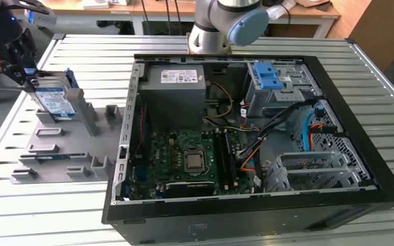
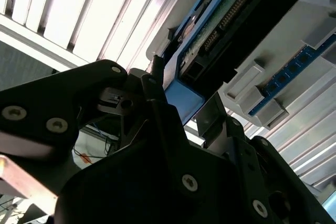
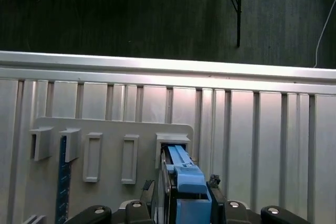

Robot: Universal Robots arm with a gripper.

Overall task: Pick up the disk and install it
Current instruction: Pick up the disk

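1. Labels – the disk [image 1: 53, 101] carries a blue-and-white printed label on the broad face turned toward the exterior view's camera. The grey power-supply box [image 1: 176, 89] inside the computer case [image 1: 252, 210] carries a white label. The print on both is not transcribed.
2. Location – the disk stands on edge in a slot of the grey holder plate [image 1: 63, 148]. The plate lies on the slatted metal table [image 1: 19, 215] at the exterior view's left, just beside the open case.
3. Orientation – the disk's long axis runs from the gripper [image 1: 31, 81] down into the slot, near upright with a slight lean. In the first wrist view the blue carrier edge of the disk [image 3: 184, 174] faces the camera. The second wrist view shows the disk [image 2: 226, 19] from its circuit-board side.
4. Claw – in both wrist views the gripper [image 3: 184, 188] [image 2: 181, 93] straddles the disk's upper end. One finger [image 3: 214, 184] is beside each broad face, but the claw is still closing and not yet clamped on the disk.
5. Other items – a blue memory strip [image 3: 63, 177] stands in a neighbouring holder slot. A blue-latched drive cage [image 1: 272, 79] sits in the case's far corner.
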